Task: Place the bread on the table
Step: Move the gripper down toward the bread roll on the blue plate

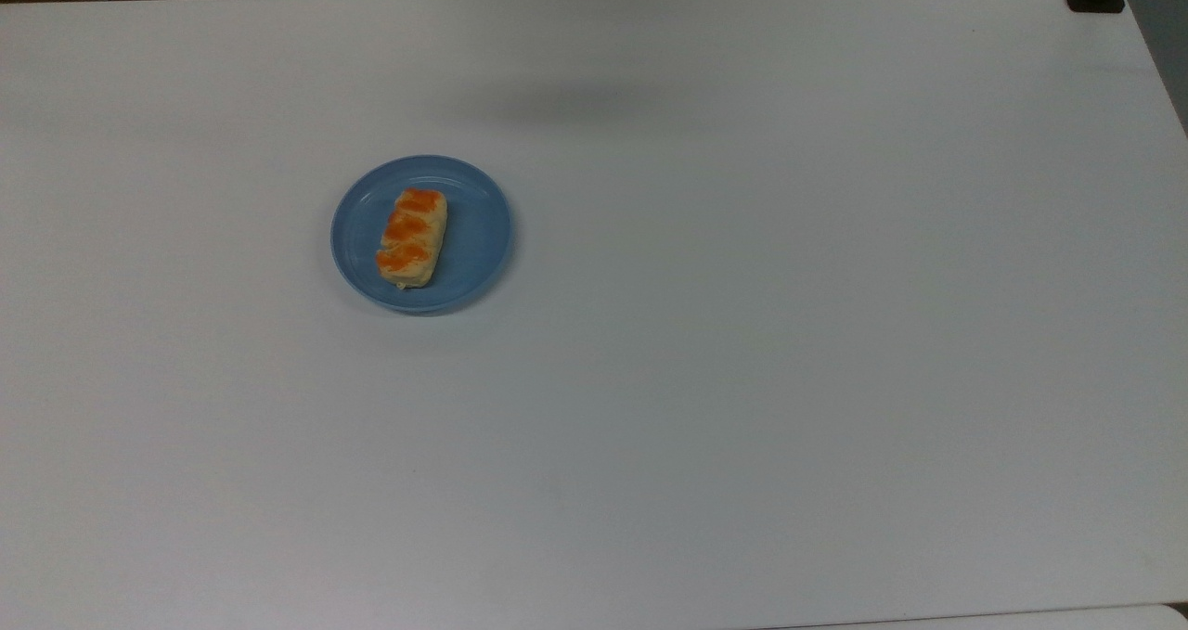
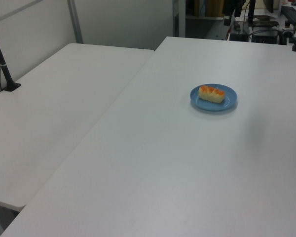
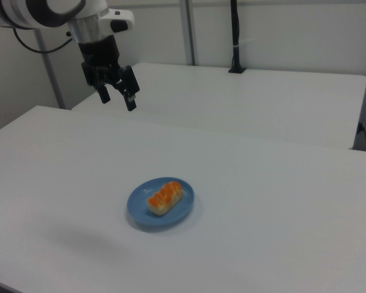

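While lying lengthwise on the blue plate [image 1: 483, 240], bread [image 1: 412, 237] off the desk [image 1: 742, 333] surface itself; gripper [image 3: 117, 99] hanging high above the desk, well apart from the plate toward the right view's upper left, fingers [image 3: 130, 100] spread open, holding nothing
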Motion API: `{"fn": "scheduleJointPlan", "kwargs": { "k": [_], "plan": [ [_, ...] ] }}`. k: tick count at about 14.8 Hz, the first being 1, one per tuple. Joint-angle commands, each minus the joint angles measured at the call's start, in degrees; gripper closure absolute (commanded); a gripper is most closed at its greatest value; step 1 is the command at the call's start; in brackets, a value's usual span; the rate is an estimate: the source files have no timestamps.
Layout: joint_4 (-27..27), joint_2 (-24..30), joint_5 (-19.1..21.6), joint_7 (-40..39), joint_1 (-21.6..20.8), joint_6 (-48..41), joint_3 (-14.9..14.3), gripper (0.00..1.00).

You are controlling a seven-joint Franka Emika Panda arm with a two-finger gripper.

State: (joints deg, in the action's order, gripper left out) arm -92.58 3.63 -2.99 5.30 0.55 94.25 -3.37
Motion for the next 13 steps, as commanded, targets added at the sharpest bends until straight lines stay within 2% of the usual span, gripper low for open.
{"fn": "scheduleJointPlan", "kwargs": {
  "k": [1, 3, 6, 10, 13],
  "plan": [
    [0.7, 0.0, 1.1, 0.2, 0.0, -1.3, -0.5, 0.00],
    [0.6, -0.3, 1.1, -0.5, 0.2, -1.0, -0.6, 0.00],
    [0.6, -0.1, 1.0, -6.3, 0.8, -1.1, -0.8, 0.00],
    [0.6, 0.0, 0.2, -7.3, 2.1, -1.5, -0.9, 0.00],
    [-0.1, -0.5, -1.3, -13.3, 3.0, -1.2, -1.0, 0.00]
  ]
}}
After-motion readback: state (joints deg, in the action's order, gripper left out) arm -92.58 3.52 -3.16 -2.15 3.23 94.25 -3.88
